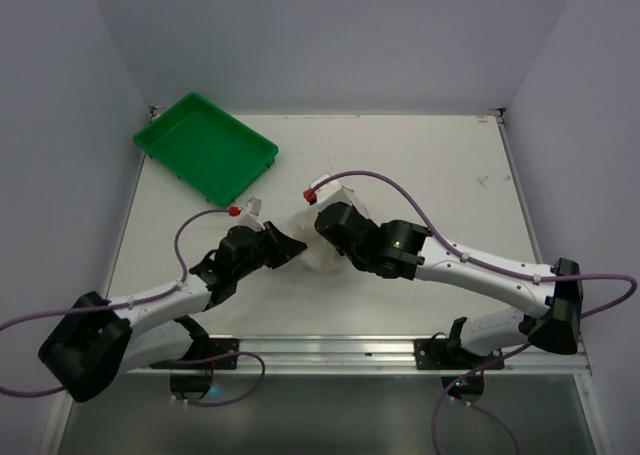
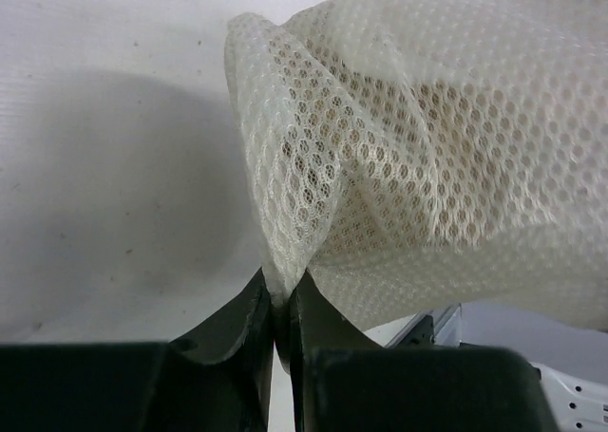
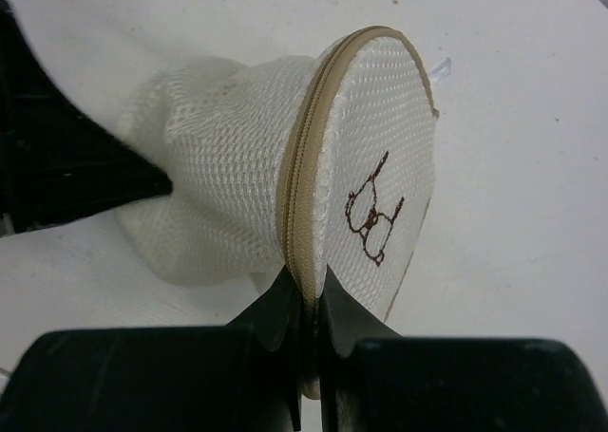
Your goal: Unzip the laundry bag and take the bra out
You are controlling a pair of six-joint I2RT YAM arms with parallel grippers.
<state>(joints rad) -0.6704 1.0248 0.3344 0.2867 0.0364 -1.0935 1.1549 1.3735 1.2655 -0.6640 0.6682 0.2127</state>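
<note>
While the bag (image 1: 322,257) sits pinched between my two arms: it's mid-worktop (image 1: 430,165), held on its side, well apart from the green tray (image 1: 205,145).
Long axis: runs from my left pincer (image 2: 282,294) across to my right pincer (image 3: 309,290), with the mesh body on the left end and the lid (image 3: 380,147) on the right end, standing on edge.
Left pincer: clenched on a fold of the mesh wall. From here the bag balloons up and off to the right.
Right pincer: clenched on the rim, right on the tan zip (image 3: 302,166) where lid meets wall. The bag stands straight ahead of me.
Zip: teeth closed along all the arc I can see. The pull doesn't show, and whether I'm holding it I can't tell.
Nearer arm: both are touching the bag, but only the right is on the zip, so the opening falls to it, I reckon.
What the move turns on: the zip curves round the rim away from my right pincer, so the pull has to follow that curve while the left anchors the body against it.
Bra: not made out, only a tan shade behind the mesh on the left side.
Resting or lifted: can't tell.
</note>
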